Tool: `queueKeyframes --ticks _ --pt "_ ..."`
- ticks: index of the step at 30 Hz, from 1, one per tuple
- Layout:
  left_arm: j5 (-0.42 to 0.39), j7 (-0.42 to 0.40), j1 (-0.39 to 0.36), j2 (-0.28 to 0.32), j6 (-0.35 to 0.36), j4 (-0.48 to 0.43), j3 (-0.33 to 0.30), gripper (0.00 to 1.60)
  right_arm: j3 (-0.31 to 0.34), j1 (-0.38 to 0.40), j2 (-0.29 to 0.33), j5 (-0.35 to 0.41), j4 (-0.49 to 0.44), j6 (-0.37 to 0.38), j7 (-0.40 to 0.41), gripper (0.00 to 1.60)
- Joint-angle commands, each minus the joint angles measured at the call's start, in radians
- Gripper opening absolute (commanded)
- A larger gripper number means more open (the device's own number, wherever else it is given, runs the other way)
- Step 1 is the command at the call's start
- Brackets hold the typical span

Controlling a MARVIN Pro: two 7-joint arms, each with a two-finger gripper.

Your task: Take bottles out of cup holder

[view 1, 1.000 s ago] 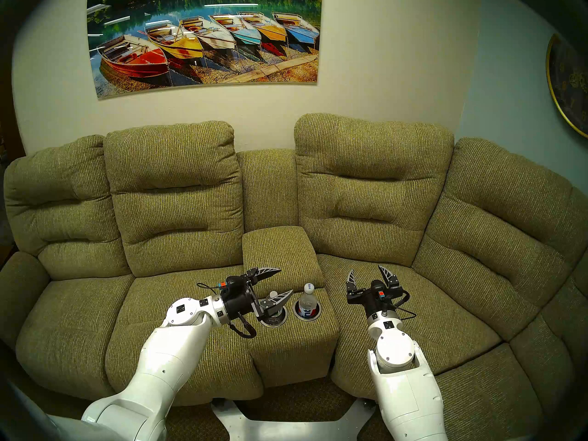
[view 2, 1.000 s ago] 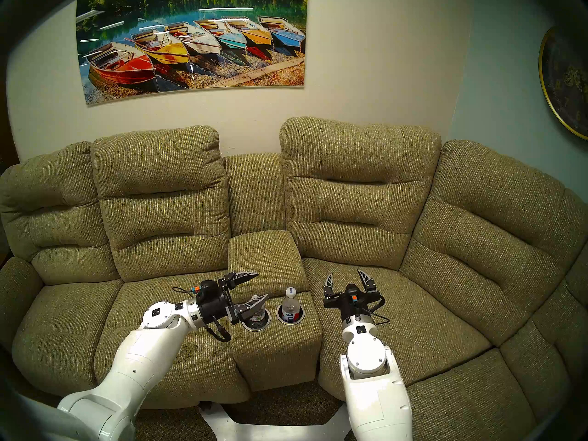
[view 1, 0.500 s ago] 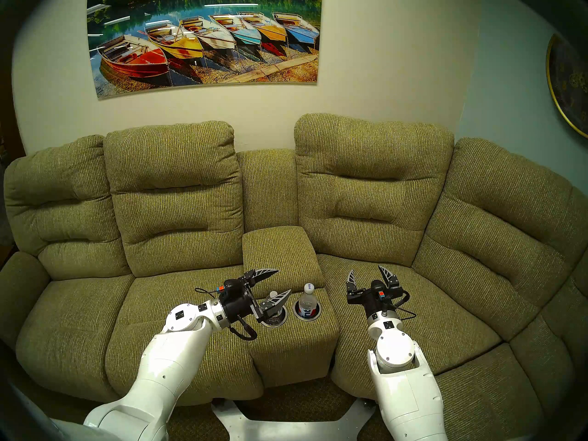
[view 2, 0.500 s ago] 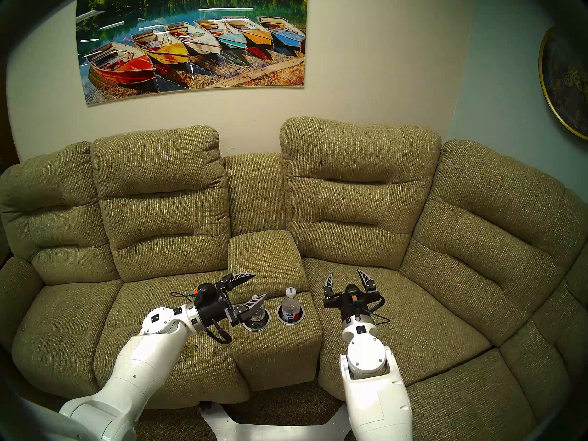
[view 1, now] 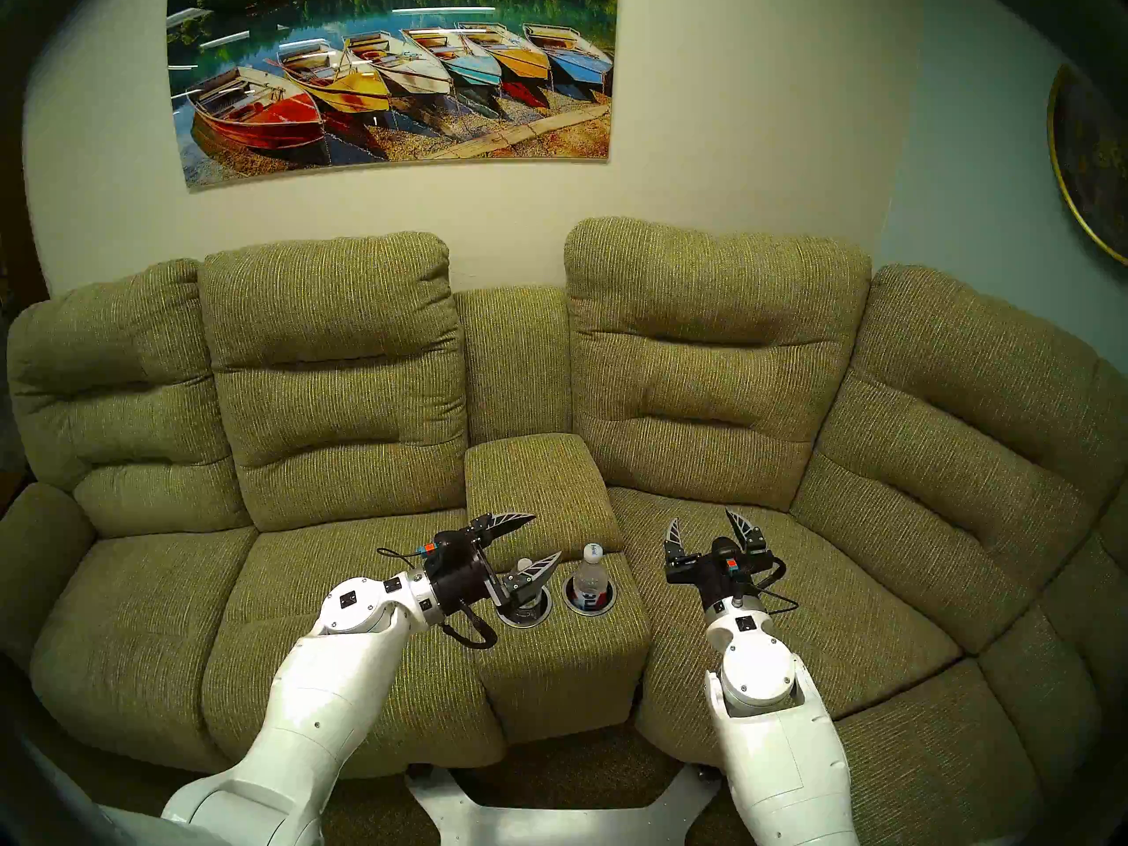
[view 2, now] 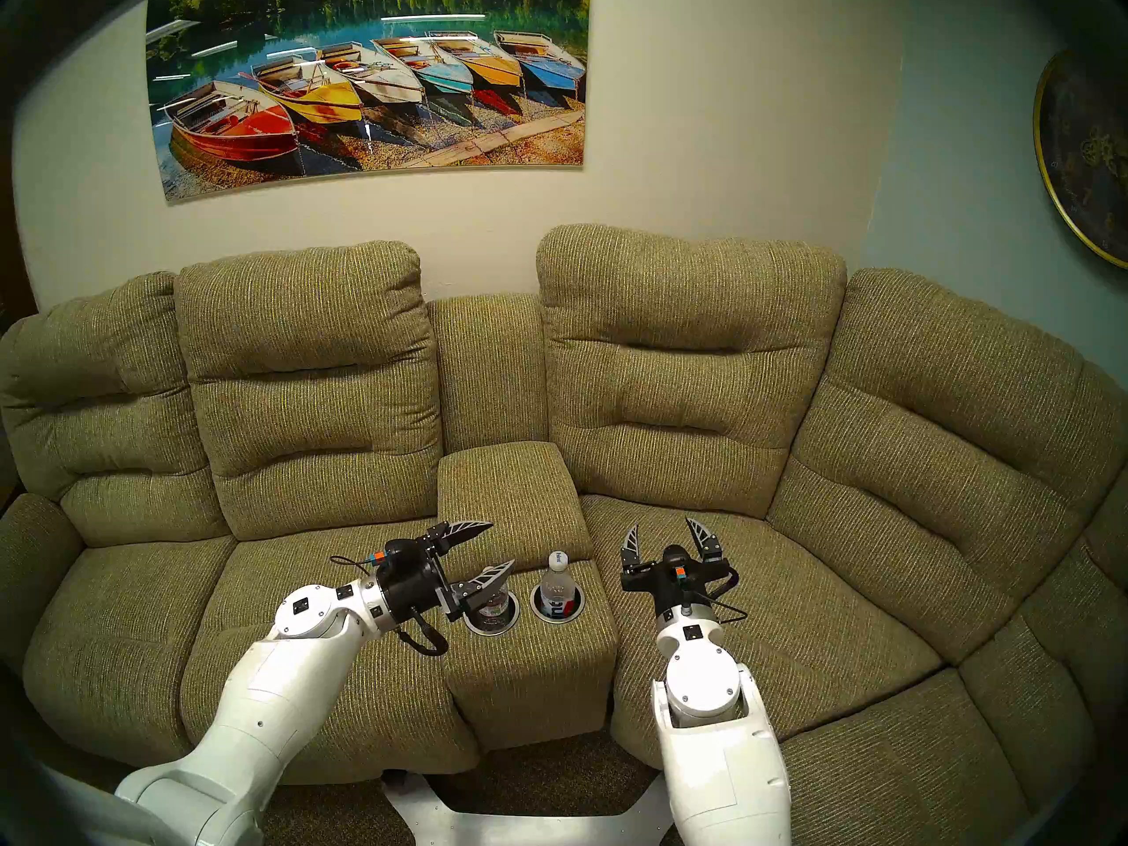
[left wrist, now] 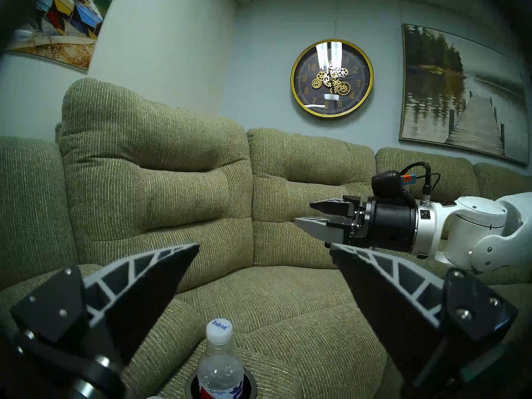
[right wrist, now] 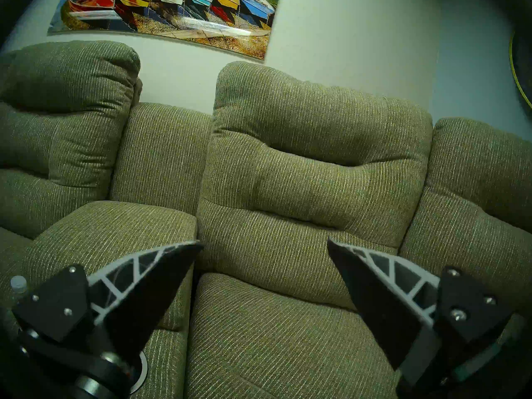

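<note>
On the olive-green console (view 1: 561, 655) between the two sofa seats, the cup holder (view 1: 588, 606) is a pair of silver-rimmed recesses side by side. Both bottles sit in it.

Taller bottle (view 1: 591, 573): upright in the right-hand recess, white cap, clear body, white/blue/red label half sunk below the rim. Left wrist view shows it low centre (left wrist: 220, 366), cap printed "hint", nothing touching it.

Shorter bottle (view 1: 524, 567): in the left-hand recess (view 1: 525, 613), mostly hidden behind the left gripper's near finger; only the white cap and a bit of clear body show. Head right view shows slightly more of it (view 2: 495, 603).

Left gripper (view 1: 543, 536): jaws wide open, empty. It reaches in from the left over the console, roughly level, one finger above the padded armrest (view 1: 537, 484), the other over the left recess. Whether that finger touches the shorter bottle, I cannot tell.

Right gripper (view 1: 702, 521): jaws open, empty, hovering over the right seat cushion (view 1: 793, 582), pointing at the backrest, just right of the console and apart from the taller bottle.

Boat picture (view 1: 390, 75) on the wall behind, round clock (left wrist: 331, 78) on the side wall.
</note>
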Motion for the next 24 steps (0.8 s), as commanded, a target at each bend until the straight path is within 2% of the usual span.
queueKeyframes --ticks 1,11,12,18,24 --pt "-0.016 0.003 0.003 -0.009 0.02 -0.032 -0.006 1.6 -0.002 0.005 0.002 -0.002 -0.018 -0.001 0.002 1.6" --pt "-0.013 0.005 0.004 -0.01 0.024 -0.035 -0.009 1.6 -0.002 0.005 0.002 -0.002 -0.018 -0.001 0.002 1.6" --pt "0.004 0.014 -0.001 -0.008 0.005 -0.032 -0.005 1.6 -0.002 0.005 0.002 -0.002 -0.018 -0.001 0.002 1.6" --pt "0.041 0.064 -0.052 -0.003 -0.021 0.065 -0.016 1.6 -0.002 0.005 0.002 -0.002 -0.017 -0.002 0.002 1.6" --pt "0.031 0.039 -0.084 -0.003 -0.037 0.132 -0.028 1.6 -0.002 0.005 0.002 -0.002 -0.017 -0.002 0.001 1.6"
